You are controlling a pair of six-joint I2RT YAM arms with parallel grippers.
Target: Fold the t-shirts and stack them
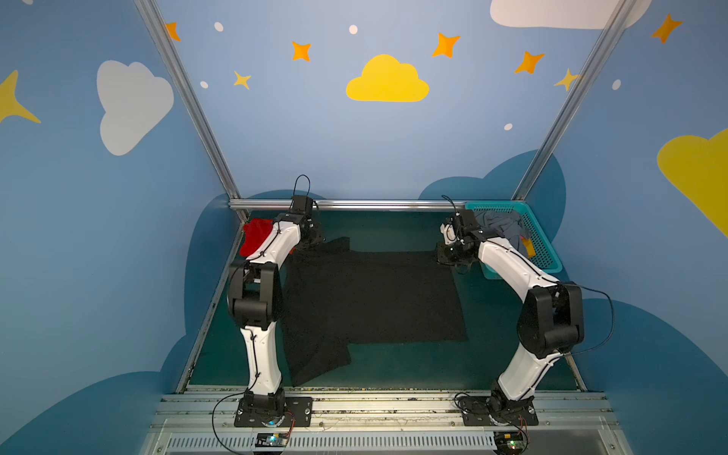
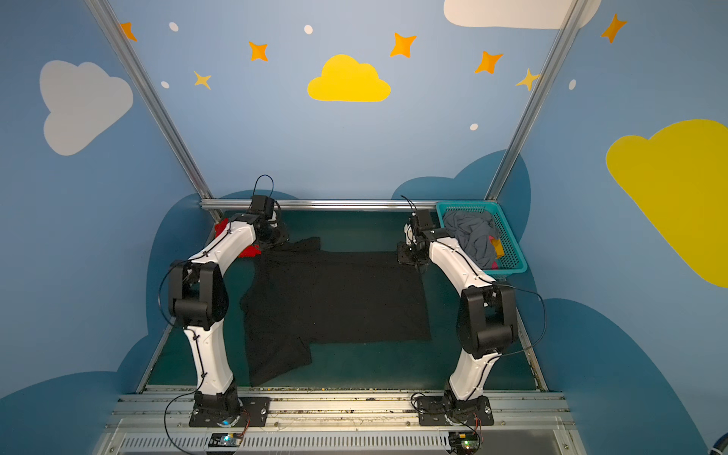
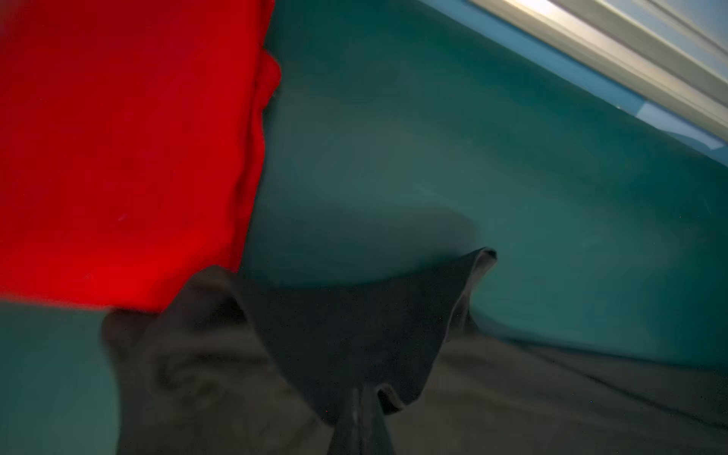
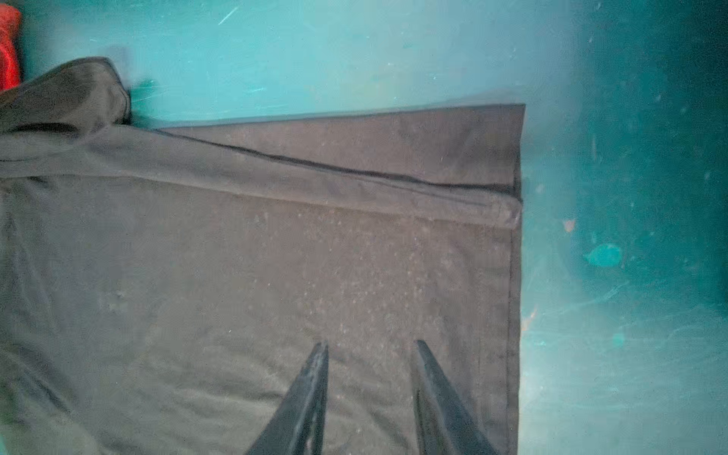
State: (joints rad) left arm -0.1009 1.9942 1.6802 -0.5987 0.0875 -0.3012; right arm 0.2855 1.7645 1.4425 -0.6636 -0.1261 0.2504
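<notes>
Now left pincer (image 3: 357,400) clamps one black shirt (image 1: 374,299) beside one red shirt (image 1: 256,234); right pincer (image 4: 371,347) apart.

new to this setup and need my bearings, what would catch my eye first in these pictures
A large black cloth t-shirt lies spread across the dark green table, one far corner pinched by the shut left gripper, the open right gripper over the other. A bright red cloth shirt sits in the far left corner and a teal plastic mesh basket of grey cloth in the far right.
</notes>
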